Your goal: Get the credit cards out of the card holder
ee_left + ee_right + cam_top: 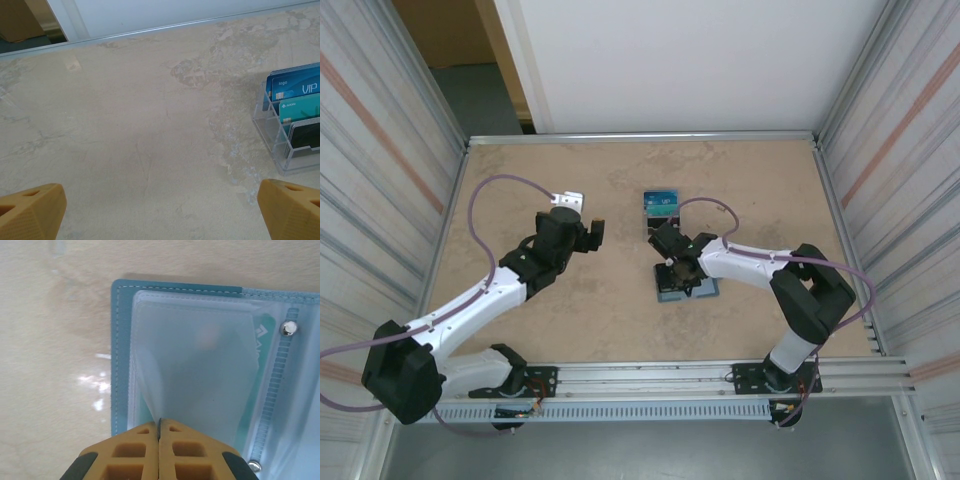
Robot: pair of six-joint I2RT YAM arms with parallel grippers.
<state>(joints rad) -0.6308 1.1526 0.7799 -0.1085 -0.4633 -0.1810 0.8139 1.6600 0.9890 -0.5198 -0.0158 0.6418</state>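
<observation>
I am pressing my right gripper [159, 422] fingers together over the flat teal-blue stitched card holder [118, 365], which is lying open on the beige table [125, 125], and pinching the near edge of its frosted clear plastic sleeve [195, 370]. A teal printed plastic credit card [263, 332] is showing through that sleeve. Left of the card holder, I am holding my left gripper [160, 212] spread wide above bare table. Beyond the card holder, a clear acrylic stand [272, 130] is holding blue and teal plastic cards [300, 87].
</observation>
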